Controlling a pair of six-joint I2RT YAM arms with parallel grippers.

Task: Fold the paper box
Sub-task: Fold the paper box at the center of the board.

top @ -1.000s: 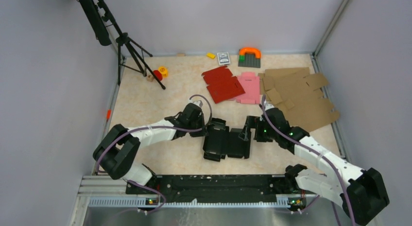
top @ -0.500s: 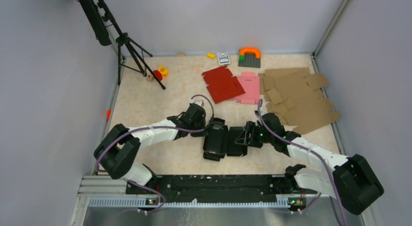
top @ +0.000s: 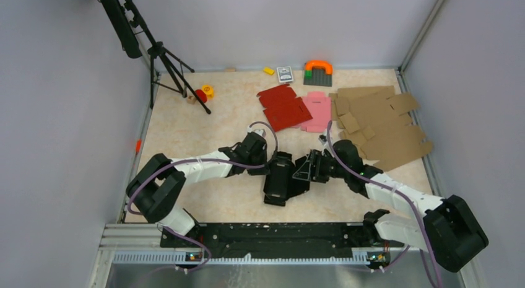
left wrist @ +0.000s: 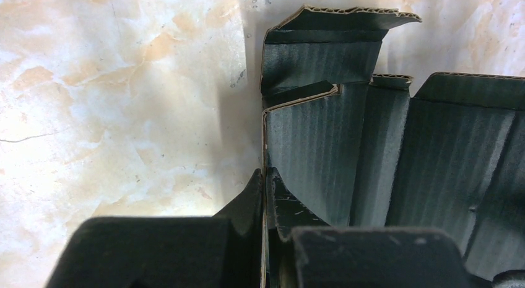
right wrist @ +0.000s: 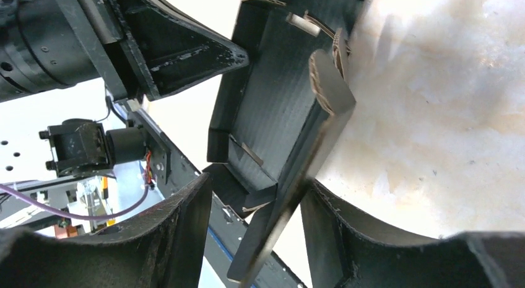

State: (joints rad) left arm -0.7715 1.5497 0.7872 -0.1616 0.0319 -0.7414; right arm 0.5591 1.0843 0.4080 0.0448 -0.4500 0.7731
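White arm links (top: 204, 168), black joints (top: 160, 194), purple cables (top: 210, 160)

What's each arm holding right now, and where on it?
Left gripper is shut on a side-wall edge of the black cardboard box blank. Right gripper straddles its raised flap, jaws apart, not visibly clamped.

i see the right gripper (right wrist: 257, 184) straddling a raised panel of the paper box (right wrist: 272, 108), edge-on to me. the panel lies against one finger, with a gap to the other. ahead of the fingertips the box's inside faces me, its side walls up. further ahead and to the left, the left gripper (right wrist: 238, 52) meets the far wall. marbled table (right wrist: 446, 127) lies right of the tool.
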